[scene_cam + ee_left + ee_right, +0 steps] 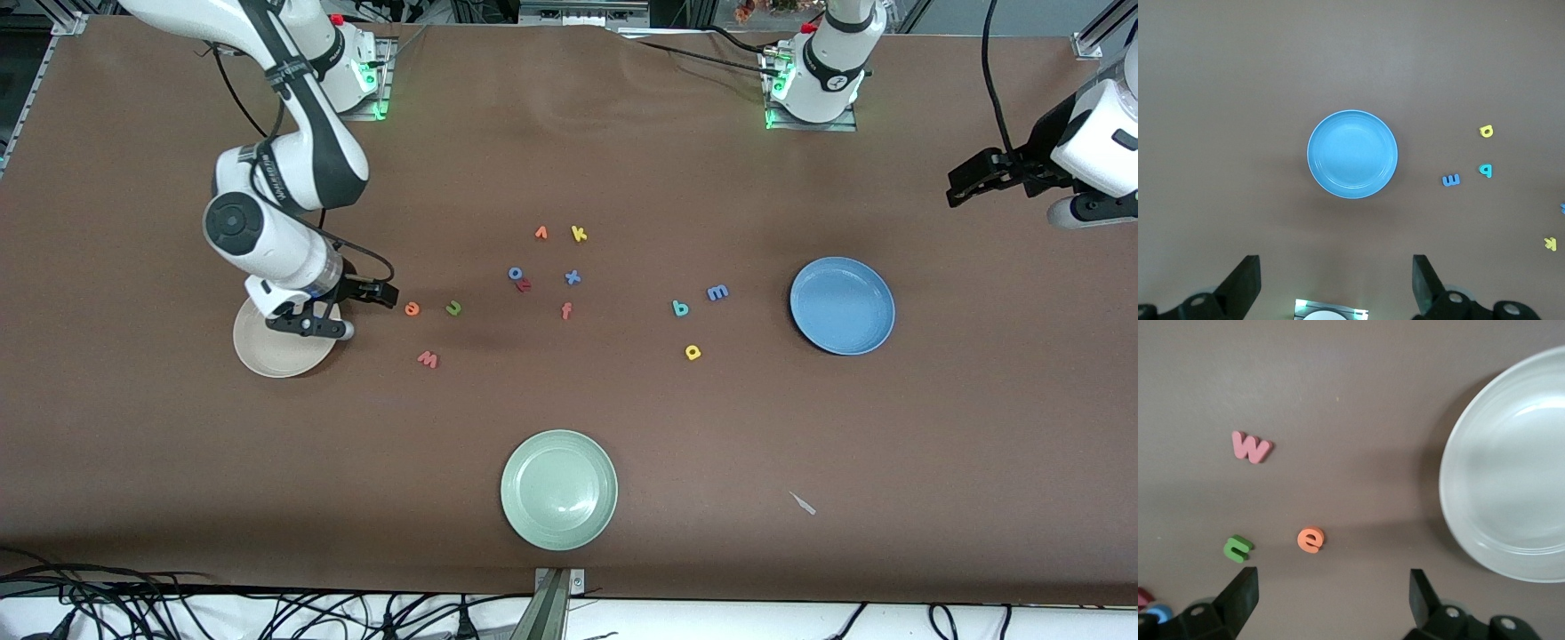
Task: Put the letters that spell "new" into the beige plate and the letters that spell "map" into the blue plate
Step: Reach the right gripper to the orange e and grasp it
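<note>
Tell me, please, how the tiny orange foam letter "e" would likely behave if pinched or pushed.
The tiny orange foam letter "e" lies flat on the brown table, so it should slide, not roll. Being small and foam, it is probably very light and squashy. Its low profile may make pinching it fiddly.

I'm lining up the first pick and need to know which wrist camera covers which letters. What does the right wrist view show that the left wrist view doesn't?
Only the right wrist view: the pinkish-red "w", orange "e" and green "n" lying on the table, none in the beige plate beside them.

Only the left wrist view: the empty blue plate, with the blue "m", the teal letter, the yellow letter and the yellow "k" to one side.

Both: the brown table and that arm's own open jaws.
</note>
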Robot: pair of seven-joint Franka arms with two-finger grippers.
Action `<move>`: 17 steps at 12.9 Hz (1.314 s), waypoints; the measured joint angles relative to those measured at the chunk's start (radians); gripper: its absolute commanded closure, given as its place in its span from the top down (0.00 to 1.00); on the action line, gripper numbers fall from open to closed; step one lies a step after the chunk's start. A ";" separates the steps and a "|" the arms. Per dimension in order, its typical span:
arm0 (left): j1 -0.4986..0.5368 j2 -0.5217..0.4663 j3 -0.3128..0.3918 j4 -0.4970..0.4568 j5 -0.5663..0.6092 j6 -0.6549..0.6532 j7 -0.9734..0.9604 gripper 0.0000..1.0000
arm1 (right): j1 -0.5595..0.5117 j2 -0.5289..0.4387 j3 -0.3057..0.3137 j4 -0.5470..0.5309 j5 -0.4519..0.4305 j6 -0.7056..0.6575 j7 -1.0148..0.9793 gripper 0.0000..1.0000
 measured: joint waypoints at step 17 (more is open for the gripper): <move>0.000 0.000 0.001 0.000 0.000 0.000 0.000 1.00 | 0.068 0.163 0.001 -0.031 0.000 0.191 0.158 0.73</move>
